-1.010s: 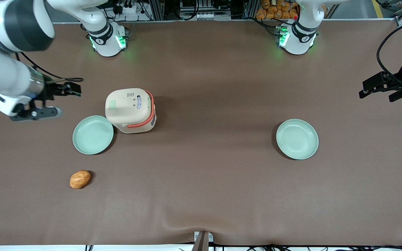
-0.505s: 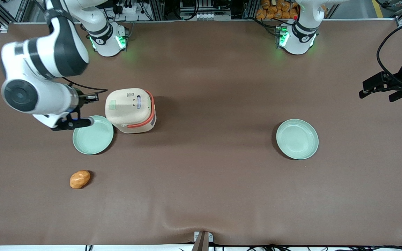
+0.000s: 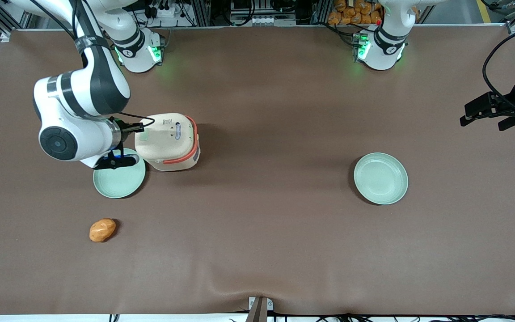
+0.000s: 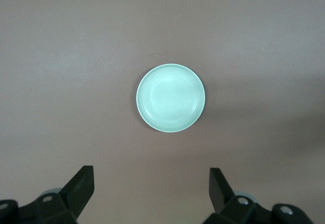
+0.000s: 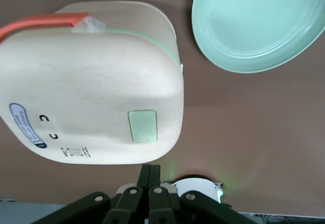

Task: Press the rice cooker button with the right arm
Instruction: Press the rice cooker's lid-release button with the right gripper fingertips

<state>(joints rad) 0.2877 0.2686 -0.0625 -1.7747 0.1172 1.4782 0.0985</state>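
Item: rice cooker (image 3: 167,141), cream shell, orange-red band, lid lying closed. It is standing upright on the brown tabletop (image 3: 266,232), toward the working arm's end.

Button (image 5: 142,126): a pale green rectangle sitting on the lid near the edge that is facing the tool, well apart from the dark oval label (image 5: 26,125).

Right arm (image 3: 78,112): it is reaching over the cooker's edge. Its tool (image 5: 150,176) is hovering just beside the lid rim, with both fingers lying together, tips touching, and carrying nothing. It is not touching the button.

Near the cooker: one green plate (image 3: 119,173) is lying just beside it, nearer the front camera. A small orange-brown lump (image 3: 102,230) is sitting nearer that camera again. A second green plate (image 3: 381,178) is lying well apart from the cooker, toward the parked arm's end.

Handling estimate: the cooker is looking like a light, stiff, smooth plastic body, likely to slide or tip under a sideways shove. No grip seems needed; the closed fingertips are best pressing straight down on the centre of the green patch, with gentle force.
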